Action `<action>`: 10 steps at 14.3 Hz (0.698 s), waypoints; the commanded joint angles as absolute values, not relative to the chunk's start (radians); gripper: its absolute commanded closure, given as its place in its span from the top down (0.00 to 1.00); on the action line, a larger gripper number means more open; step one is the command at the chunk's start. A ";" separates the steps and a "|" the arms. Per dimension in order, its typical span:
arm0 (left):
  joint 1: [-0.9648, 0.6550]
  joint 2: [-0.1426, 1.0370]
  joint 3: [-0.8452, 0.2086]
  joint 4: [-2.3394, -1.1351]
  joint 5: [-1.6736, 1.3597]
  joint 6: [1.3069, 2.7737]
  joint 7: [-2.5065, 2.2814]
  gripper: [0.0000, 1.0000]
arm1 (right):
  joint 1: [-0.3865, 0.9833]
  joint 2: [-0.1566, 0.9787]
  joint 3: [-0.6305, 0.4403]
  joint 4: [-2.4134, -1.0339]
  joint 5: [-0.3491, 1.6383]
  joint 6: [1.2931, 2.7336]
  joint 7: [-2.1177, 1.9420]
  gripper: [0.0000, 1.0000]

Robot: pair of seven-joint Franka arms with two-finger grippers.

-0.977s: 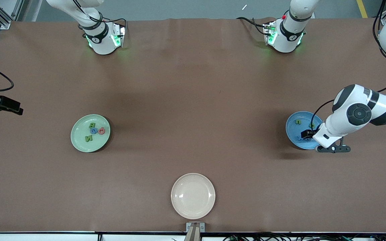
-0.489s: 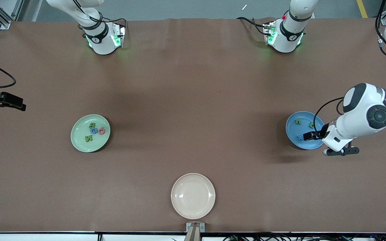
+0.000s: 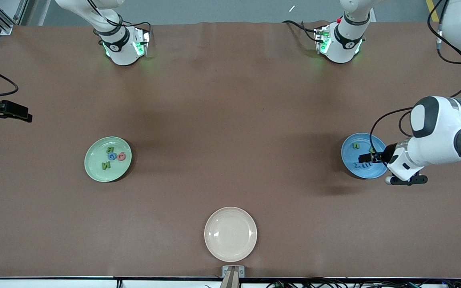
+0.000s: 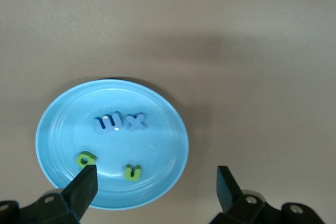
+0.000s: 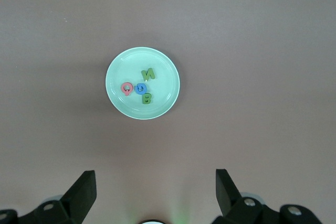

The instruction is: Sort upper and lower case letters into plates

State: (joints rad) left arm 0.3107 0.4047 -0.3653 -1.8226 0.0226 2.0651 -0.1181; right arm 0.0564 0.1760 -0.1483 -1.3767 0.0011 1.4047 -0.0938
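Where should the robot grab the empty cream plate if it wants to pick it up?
Probably by the rim. The cream plate is round, shallow and lies flat, so its raised edge is the only part two fingers could pinch. Come down from above with one finger inside the rim and one outside. The edge toward the arms' bases is likely easiest. Both the left gripper and the right gripper are open.

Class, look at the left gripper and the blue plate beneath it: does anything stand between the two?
Nothing visible does. The left gripper, fingers open, hangs over the blue plate, whose letters lie flat inside.
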 commanded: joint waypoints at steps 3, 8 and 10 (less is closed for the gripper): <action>0.008 0.324 -0.077 -1.845 -0.087 2.051 -0.100 1.00 | 0.026 0.150 -0.135 -1.385 0.032 1.370 -0.101 1.00; 0.000 0.259 -0.069 -1.841 -0.080 2.014 -0.120 1.00 | -0.043 0.135 -0.072 -1.394 0.054 1.361 -0.106 1.00; 0.006 0.213 -0.066 -1.842 -0.080 1.978 -0.120 1.00 | -0.051 0.130 -0.067 -1.397 0.055 1.361 -0.106 1.00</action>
State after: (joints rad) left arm 0.0037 0.2795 -0.0743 -1.8223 -0.0676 2.0190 -0.1218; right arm -0.0166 0.1592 -0.0969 -1.3746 0.0410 1.3637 -0.0972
